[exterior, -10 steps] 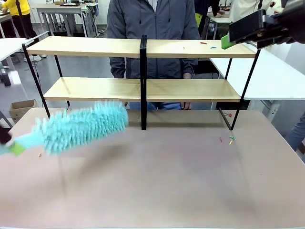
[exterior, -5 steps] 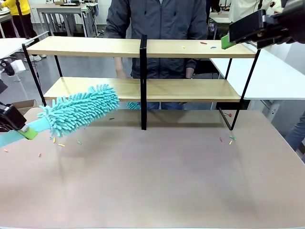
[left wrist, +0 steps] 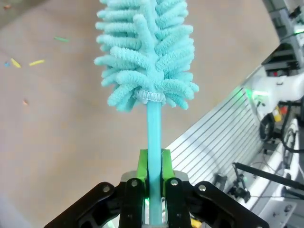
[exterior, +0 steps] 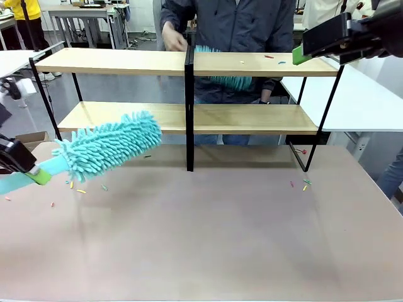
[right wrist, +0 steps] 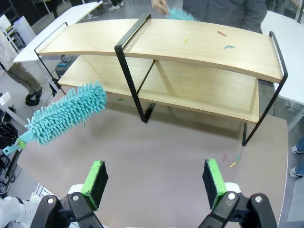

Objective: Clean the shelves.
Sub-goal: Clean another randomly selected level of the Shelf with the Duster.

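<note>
Left jaws shut tight on thin handle of duster [exterior: 110, 151]. Fluffy head angled up and to the right toward lower left board of shelves [exterior: 252, 64], probably ready for sweeping; contact cannot tell. Shelves stand at far side of desk [exterior: 220, 239]. Right jaws wide open, empty, high at right, likely kept out of way.

Right wrist view, from above, shows coloured scraps [right wrist: 228, 47] on top right board plainly; in front view they are tiny. Left wrist view shows grip on handle close.

Person's hand [exterior: 171, 38] holds second duster [exterior: 230, 80] behind top board.
</note>
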Robot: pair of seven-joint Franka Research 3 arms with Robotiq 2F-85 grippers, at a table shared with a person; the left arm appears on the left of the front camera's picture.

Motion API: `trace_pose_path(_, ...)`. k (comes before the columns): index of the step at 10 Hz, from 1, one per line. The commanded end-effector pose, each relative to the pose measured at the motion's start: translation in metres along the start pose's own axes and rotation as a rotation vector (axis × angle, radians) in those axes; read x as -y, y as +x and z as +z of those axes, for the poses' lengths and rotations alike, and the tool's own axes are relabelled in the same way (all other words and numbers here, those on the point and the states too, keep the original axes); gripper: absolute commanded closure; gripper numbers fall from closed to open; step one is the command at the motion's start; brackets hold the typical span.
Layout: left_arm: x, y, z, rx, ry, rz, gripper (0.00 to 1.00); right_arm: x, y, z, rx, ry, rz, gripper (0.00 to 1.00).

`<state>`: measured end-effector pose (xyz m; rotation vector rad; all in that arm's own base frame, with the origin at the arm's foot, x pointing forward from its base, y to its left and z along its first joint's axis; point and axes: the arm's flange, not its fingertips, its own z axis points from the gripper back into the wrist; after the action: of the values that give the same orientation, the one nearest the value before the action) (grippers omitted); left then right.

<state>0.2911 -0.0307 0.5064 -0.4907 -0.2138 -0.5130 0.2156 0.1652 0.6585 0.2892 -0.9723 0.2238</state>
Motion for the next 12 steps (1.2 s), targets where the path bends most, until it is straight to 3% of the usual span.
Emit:
trace_pose_path(1, 0.011, -0.011, -0.052, -0.022, 0.081, -0.001, 0.87, 0.0, 0.0, 0.0, -0.004, -0.008, -0.001, 0.0)
trace_pose_path(4, 0.01, 0.003, -0.103, -0.013, 0.166, 0.089, 0.87, 0.0, 0.0, 0.0, -0.004, -0.008, -0.001, 0.0)
trace_pose_path(9, 0.001, 0.035, -0.162, -0.134, 0.177, 0.126, 0.87, 0.0, 0.0, 0.0, -0.004, -0.008, -0.001, 0.0)
trace_pose_path(12, -0.005, 0.046, -0.169, -0.067, 0.157, 0.16, 0.87, 0.0, 0.0, 0.0, -0.004, -0.008, -0.001, 0.0)
